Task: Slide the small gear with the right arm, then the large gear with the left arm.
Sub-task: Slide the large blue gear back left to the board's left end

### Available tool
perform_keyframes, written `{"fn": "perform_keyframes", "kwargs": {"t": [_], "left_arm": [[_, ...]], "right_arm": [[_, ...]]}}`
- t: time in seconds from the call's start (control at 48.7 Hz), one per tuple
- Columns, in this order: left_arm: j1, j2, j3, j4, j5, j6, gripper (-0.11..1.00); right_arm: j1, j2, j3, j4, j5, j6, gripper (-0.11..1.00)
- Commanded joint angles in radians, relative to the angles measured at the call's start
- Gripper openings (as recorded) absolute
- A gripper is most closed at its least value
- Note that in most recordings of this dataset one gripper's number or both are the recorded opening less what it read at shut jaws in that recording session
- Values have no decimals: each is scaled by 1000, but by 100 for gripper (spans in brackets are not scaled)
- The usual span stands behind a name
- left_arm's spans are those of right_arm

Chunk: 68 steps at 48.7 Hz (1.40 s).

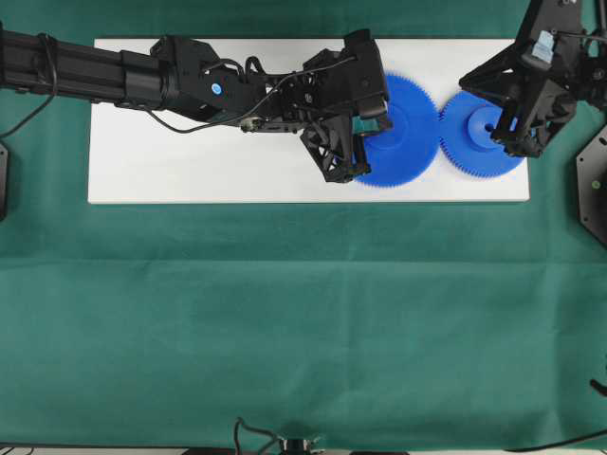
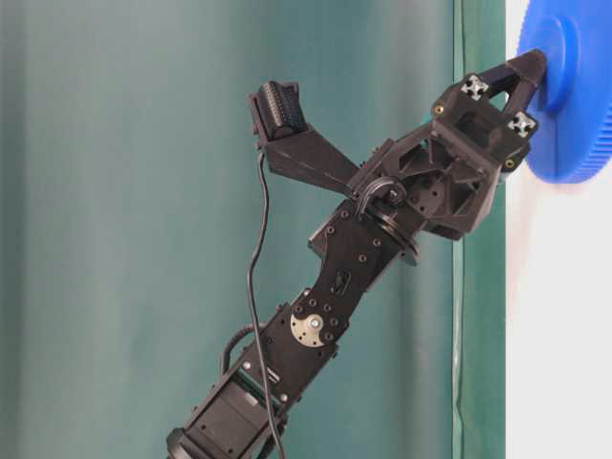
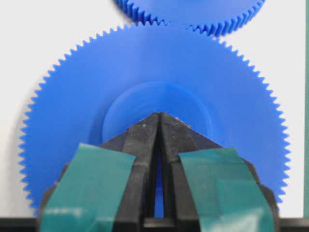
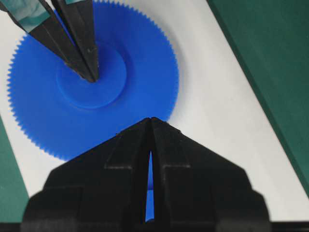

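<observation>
While both arms hung over the white board, the views read as follows.

Overhead, board: the white board (image 1: 190, 161) lay on the green cloth (image 1: 285, 322), with 2 blue gears side by side at its right end.
Overhead, large gear: the large gear (image 1: 408, 123) sat left of the small gear (image 1: 469, 142), their toothed rims touching or all but touching.
Overhead, left arm: the left arm (image 1: 142, 81) reached across the board, and the left gripper (image 1: 365, 128) covered the large gear's left half.
Overhead, right arm: the right arm (image 1: 545, 57) came in from the upper right, with the right gripper (image 1: 503, 118) over the small gear's hub.
Table-level, left gripper: the left gripper (image 2: 537, 67) pressed its tip against the raised hub of the large gear (image 2: 579, 115).
Left wrist, jaws: the teal-taped fingers (image 3: 145, 145) met at the tip on the large gear's hub (image 3: 159, 104), closed and gripping nothing.
Left wrist, small gear: the small gear (image 3: 193, 12) lay just beyond the large gear (image 3: 63, 121).
Right wrist, jaws: the right gripper (image 4: 151, 121) had its fingers pressed together at the tip, holding nothing; the blue seen through the slit was probably the small gear.
Right wrist, large gear: the large gear (image 4: 145, 72) lay ahead with the left gripper (image 4: 91, 77) on its hub.
</observation>
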Motion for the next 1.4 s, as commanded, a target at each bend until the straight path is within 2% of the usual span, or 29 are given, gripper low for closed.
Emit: {"fn": "perform_keyframes", "kwargs": {"t": [0.0, 0.431, 0.657, 0.821, 1.068, 1.376], "left_arm": [[-5, 2, 83, 0, 32, 3, 0], [-3, -250, 491, -3, 11, -26, 0], [48, -489, 733, -3, 11, -91, 0], [67, -661, 865, -3, 25, -104, 0], [97, -821, 942, -3, 95, -104, 0], [133, -801, 910, 0, 98, -101, 0]], "right_arm": [[2, 0, -21, -3, -8, 2, 53], [18, 3, -23, 6, -12, 5, 53], [35, 11, -26, 14, -23, 6, 53], [41, 20, -28, 14, -26, 15, 53], [43, 32, -31, 12, -29, 15, 53], [43, 35, -32, 12, -34, 15, 53]]}}
